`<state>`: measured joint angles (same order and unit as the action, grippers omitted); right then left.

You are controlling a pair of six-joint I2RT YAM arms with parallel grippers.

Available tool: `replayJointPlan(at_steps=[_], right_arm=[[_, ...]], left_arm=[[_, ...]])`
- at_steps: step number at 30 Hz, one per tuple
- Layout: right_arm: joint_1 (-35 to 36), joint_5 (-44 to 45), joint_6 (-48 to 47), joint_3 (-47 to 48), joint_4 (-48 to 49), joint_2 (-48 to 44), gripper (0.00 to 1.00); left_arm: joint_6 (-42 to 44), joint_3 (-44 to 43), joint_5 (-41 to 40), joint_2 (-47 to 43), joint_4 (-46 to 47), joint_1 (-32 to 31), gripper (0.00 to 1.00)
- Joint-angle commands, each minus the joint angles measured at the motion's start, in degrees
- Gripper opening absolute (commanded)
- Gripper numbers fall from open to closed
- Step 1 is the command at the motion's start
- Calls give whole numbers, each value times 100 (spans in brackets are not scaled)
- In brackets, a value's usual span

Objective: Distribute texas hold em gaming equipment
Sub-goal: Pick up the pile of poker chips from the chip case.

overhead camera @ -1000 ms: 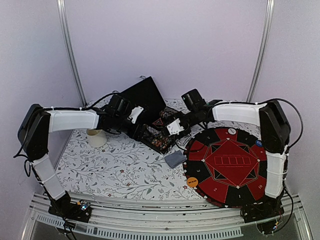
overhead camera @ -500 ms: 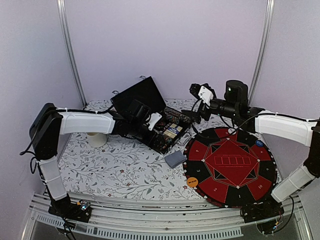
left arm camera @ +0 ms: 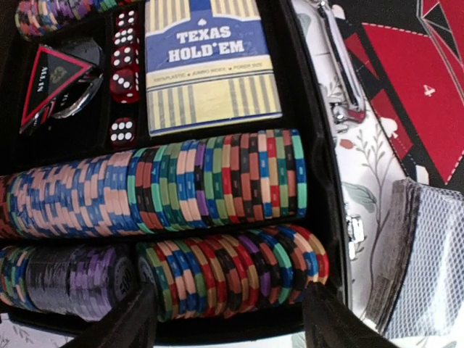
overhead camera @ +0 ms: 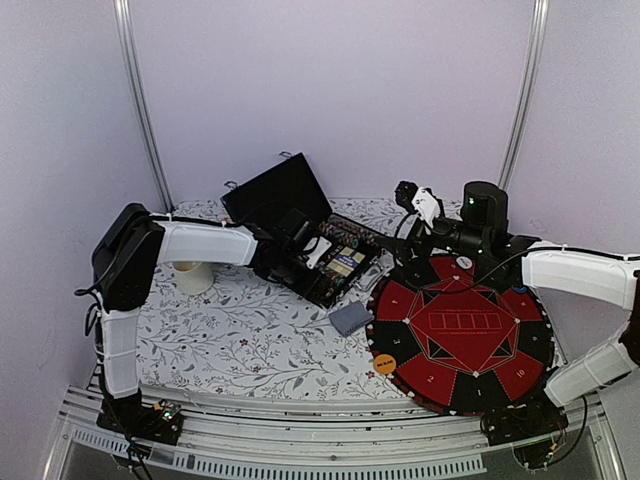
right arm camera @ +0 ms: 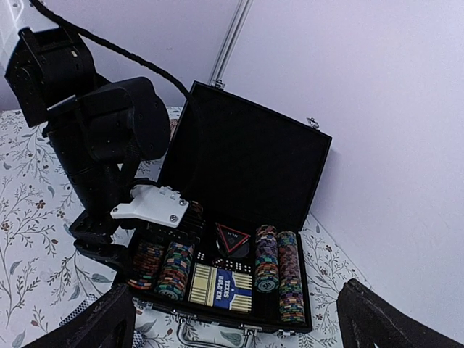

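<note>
An open black case (overhead camera: 300, 190) holds rows of multi-coloured poker chips (left arm camera: 232, 272), a blue and yellow "Texas Hold'em" card box (left arm camera: 210, 65), red dice (left arm camera: 123, 72) and a triangular marker (left arm camera: 58, 76). My left gripper (left arm camera: 228, 322) is low inside the case (overhead camera: 318, 258), open, its fingers standing either side of the front chip row. My right gripper (overhead camera: 408, 192) is raised behind the round red and black poker mat (overhead camera: 460, 330), open and empty, looking down at the case (right arm camera: 246, 167). A deck of grey-blue cards (overhead camera: 350, 318) lies beside the mat.
An orange button disc (overhead camera: 384, 364), a white one (overhead camera: 463, 263) and a blue one (overhead camera: 518, 287) sit on the mat's rim. A cream cup (overhead camera: 192, 275) stands at the left on the floral tablecloth. The case lid stands upright behind the chips.
My right arm has lifted out of the case and swung back to the right above the mat. My left gripper has moved further right into the case, over the chip rows.
</note>
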<state>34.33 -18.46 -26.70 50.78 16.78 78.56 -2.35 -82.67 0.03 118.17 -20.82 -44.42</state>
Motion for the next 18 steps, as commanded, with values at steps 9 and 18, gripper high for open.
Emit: replayJointPlan(at_steps=[9, 18], right_arm=[[-14, -95, -20, -196, 194, -235, 99], [-14, -118, -5, -243, 212, -242, 99]], left_arm=[[-247, -146, -32, 191, -256, 237, 60], [-206, -246, -213, 375, -281, 262, 50]])
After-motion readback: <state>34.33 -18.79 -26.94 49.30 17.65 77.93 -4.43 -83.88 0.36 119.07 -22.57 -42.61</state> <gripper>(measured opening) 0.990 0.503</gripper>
